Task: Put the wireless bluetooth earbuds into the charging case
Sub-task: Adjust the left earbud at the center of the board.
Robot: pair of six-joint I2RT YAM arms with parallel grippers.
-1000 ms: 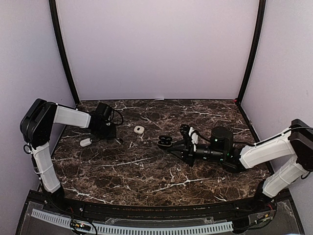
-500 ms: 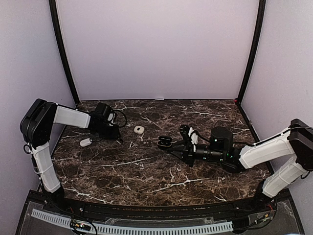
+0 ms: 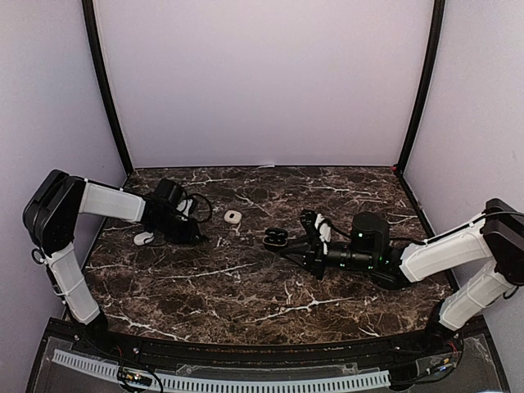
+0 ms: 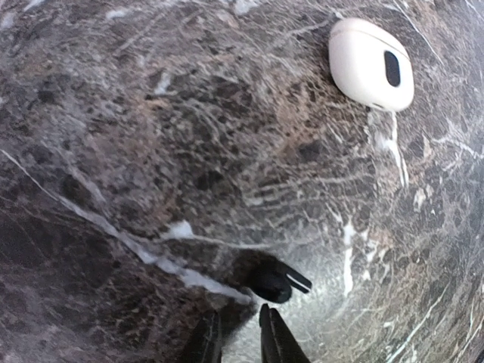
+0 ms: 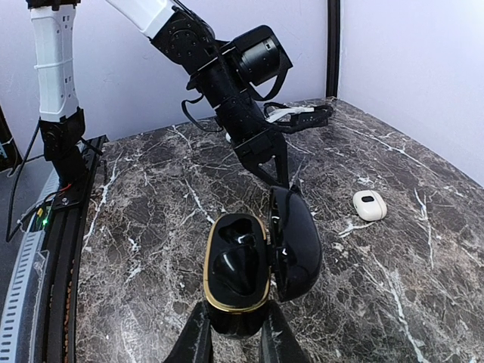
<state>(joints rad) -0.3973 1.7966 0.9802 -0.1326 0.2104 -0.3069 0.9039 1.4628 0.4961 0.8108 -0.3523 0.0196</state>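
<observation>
One open charging case (image 5: 236,274) in right gripper (image 5: 234,327)

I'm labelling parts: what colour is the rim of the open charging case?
Gold, on a black case; clearest in the right wrist view.

No lettering, brand name, number or sign can be read in any view. The black charging case (image 5: 236,268) shows only a plain gold rim around its opening. The white pod (image 4: 370,64) carries a dark oval mark, but no legible characters stand on it.
</observation>
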